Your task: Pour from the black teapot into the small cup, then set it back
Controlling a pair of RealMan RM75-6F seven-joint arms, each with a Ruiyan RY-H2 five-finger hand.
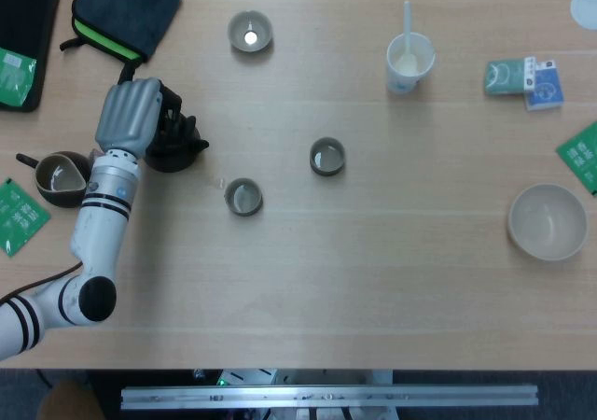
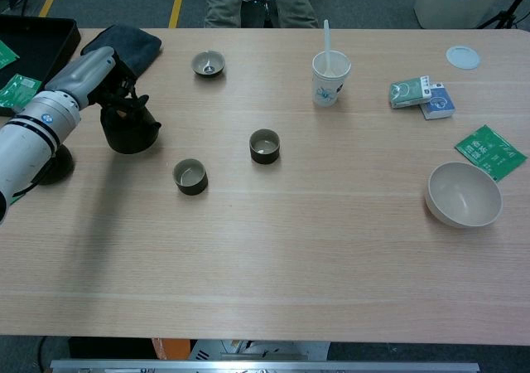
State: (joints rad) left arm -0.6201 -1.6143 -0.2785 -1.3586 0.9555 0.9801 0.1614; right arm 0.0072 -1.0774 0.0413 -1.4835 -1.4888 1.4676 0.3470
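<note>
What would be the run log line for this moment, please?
left hand: holds black teapot | teapot: apart from small cup, left of it | right hand: not in view

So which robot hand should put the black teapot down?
The left hand. It already grips the black teapot, near the table's left side, away from the small dark cup. The right hand shows in neither view, so it would likely have further to travel.

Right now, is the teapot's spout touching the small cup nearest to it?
Apart. The chest view shows bare table between the black teapot and the small cup; the left hand grips the teapot.
</note>
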